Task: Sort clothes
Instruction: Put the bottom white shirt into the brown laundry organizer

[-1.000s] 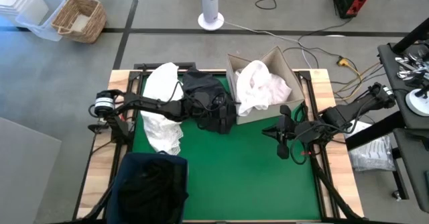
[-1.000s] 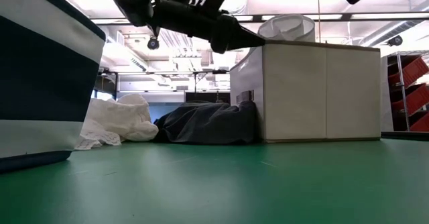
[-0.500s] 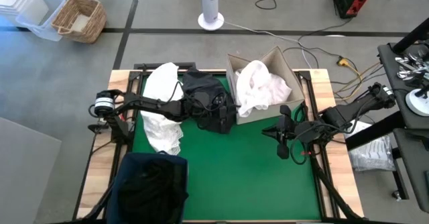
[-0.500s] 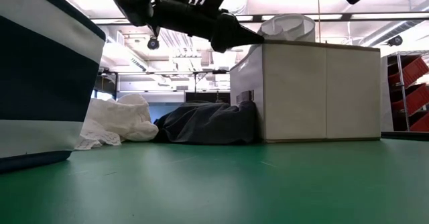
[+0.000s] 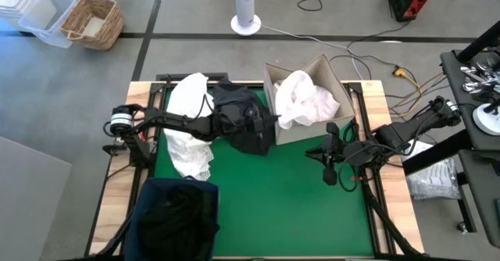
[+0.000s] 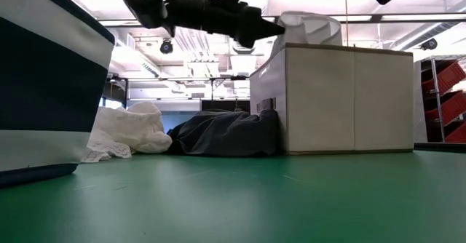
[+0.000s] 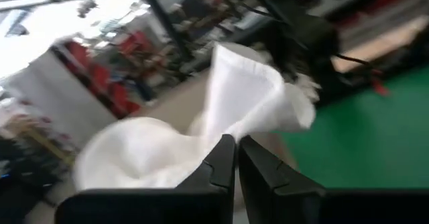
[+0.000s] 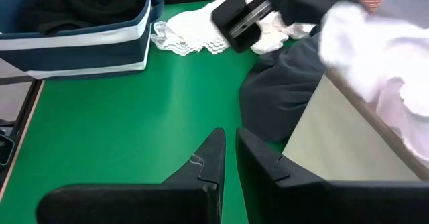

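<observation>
A white pile (image 5: pixel 186 128) and a dark garment (image 5: pixel 244 120) lay at the mat's left, beside the cardboard box (image 5: pixel 332 77). The left gripper (image 5: pixel 275 119) had clenched on a white garment (image 5: pixel 307 101) hanging over the box's edge, apparently to tuck it inside; letting it go there probably came next. The right gripper (image 5: pixel 329 158) waited clenched, empty.

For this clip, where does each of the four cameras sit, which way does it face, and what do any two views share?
High view: overhead, straight down on the green table mat; both arms show, left gripper at the beige cardboard box, right gripper waiting at the right edge.
Low view: at mat height, level toward box and dark grey garment; left arm overhead.
Left wrist view: past shut fingers pinching white cloth.
Right wrist view: past shut fingers toward navy fabric bin.
Shared: high and low both show the box.
</observation>
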{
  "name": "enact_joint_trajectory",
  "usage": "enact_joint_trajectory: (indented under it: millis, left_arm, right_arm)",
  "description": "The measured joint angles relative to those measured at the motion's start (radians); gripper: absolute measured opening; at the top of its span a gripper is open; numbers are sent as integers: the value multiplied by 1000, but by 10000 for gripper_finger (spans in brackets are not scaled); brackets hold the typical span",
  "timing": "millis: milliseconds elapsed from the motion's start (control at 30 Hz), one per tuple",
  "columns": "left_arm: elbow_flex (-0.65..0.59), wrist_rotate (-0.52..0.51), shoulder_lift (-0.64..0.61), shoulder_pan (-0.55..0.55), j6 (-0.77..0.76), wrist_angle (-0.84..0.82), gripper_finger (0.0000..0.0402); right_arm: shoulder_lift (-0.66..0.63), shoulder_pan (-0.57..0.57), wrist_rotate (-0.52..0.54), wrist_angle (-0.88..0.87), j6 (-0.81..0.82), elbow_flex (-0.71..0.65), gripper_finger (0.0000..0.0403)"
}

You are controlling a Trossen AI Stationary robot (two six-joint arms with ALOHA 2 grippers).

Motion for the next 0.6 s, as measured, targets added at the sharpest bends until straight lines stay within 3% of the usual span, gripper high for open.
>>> enact_joint_trajectory:
  millis: [333, 600]
  left_arm:
    - [0, -7, 0, 82, -69, 106, 0]
    - [138, 9, 70, 102, -105, -29, 0]
  right_arm:
    - [0, 0, 0, 0, 0, 0, 28]
    - [0, -1, 2, 5, -11, 0, 28]
